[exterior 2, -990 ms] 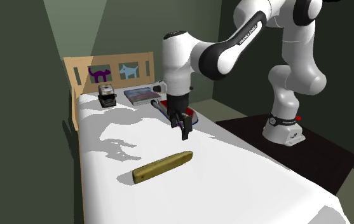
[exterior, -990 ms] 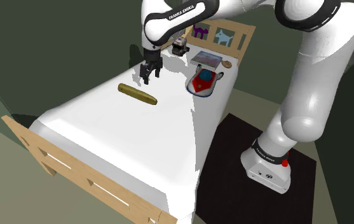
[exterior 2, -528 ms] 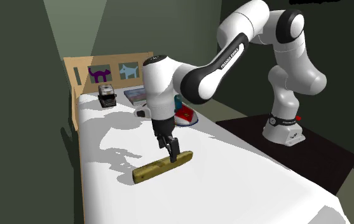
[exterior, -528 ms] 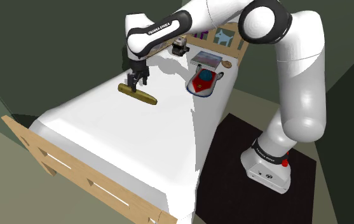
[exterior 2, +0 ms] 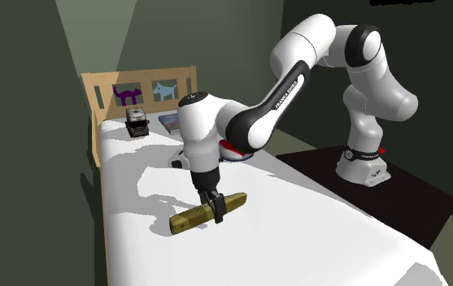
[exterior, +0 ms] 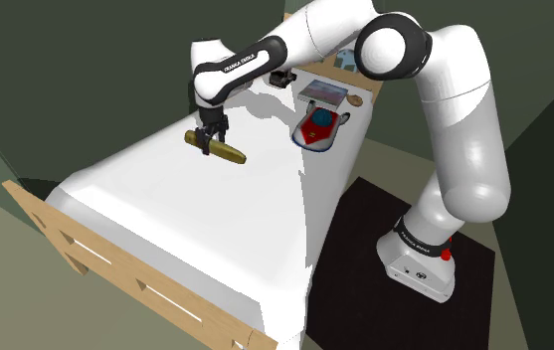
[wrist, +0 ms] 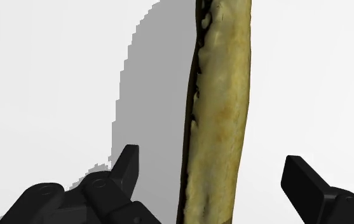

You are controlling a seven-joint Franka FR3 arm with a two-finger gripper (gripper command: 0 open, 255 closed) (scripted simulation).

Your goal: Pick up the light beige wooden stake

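**Gripper down over the stake, jaws apart**

Arm: rises from the stand [exterior: 419,261] in a tall column and bends at a high elbow. The forearm runs out over the bed [exterior: 185,224] and drops toward the mattress. Wrist is turned down, so the gripper [exterior: 206,144] points nearly straight at the sheet, with a slight lean in the second exterior view. The white wrist housing sits close above the bed.

Gripper: spread wide. In the wrist view its [wrist: 212,162] two black fingers stand on either side of the stake [wrist: 223,83]. White sheet shows between each finger and the wood, so neither finger touches it. From the second exterior view the fingertips [exterior 2: 216,213] reach down level with the stake [exterior 2: 188,220], partway along its length.

Stake: a yellowish-tan bar with a rough, mottled surface, lying flat on the white sheet. It is well apart from the headboard [exterior 2: 139,81], about mid-bed. Long axis runs across the bed, roughly parallel to the headboard but skewed. The end on the stand's side sits somewhat nearer the headboard than the other end does. In the wrist view the axis runs straight out ahead of the hand, crosswise to the line between the fingers.

Near the headboard: a flat book [exterior: 323,91], a small dark object [exterior 2: 137,123], and a red-and-blue toy [exterior: 319,127]. All are well apart from the stake [exterior: 229,153].
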